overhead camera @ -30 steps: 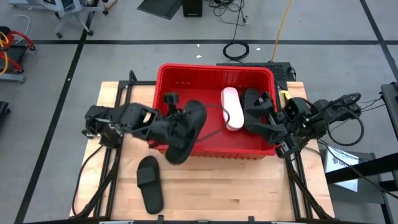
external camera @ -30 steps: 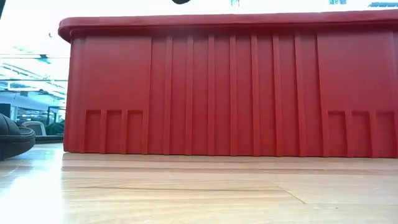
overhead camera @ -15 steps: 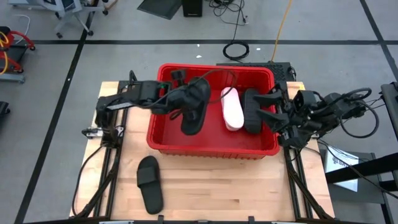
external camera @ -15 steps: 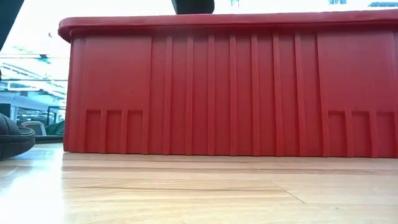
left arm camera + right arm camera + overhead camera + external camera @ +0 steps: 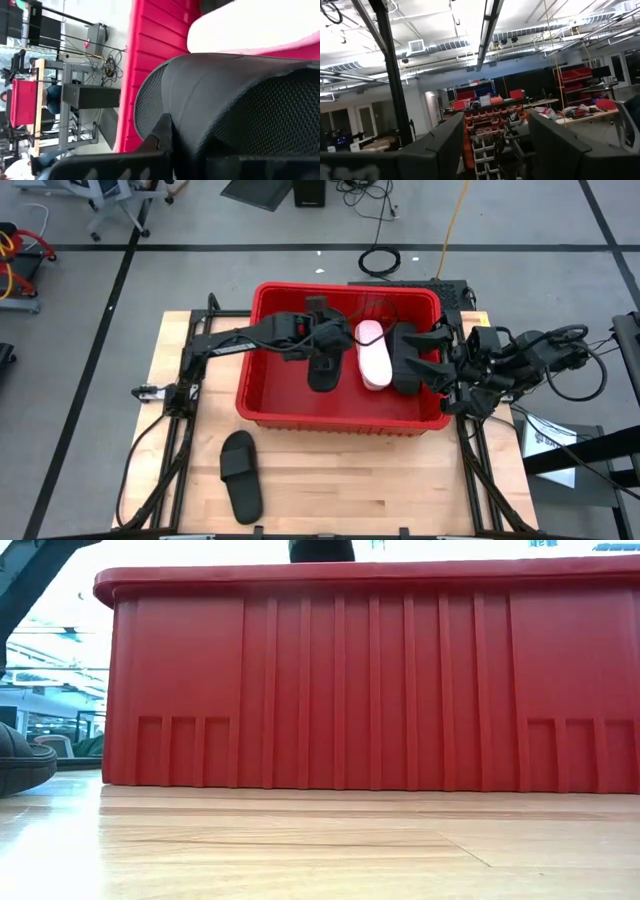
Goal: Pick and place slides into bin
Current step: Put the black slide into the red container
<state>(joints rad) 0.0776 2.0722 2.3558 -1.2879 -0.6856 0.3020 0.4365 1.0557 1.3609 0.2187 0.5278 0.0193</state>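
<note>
One black slide (image 5: 240, 474) lies on the bench near its front edge, left of centre, still to be picked. Behind it in the red bin (image 5: 262, 408) rest a pink slide (image 5: 371, 356) and a black one (image 5: 404, 358) at the right end. The left gripper (image 5: 322, 348), clenched on another black slide (image 5: 322, 368), hangs over the bin's middle; a second ago it carried it over the bin's front-left rim. The right gripper (image 5: 432, 358) stands released at the bin's right rim
</note>
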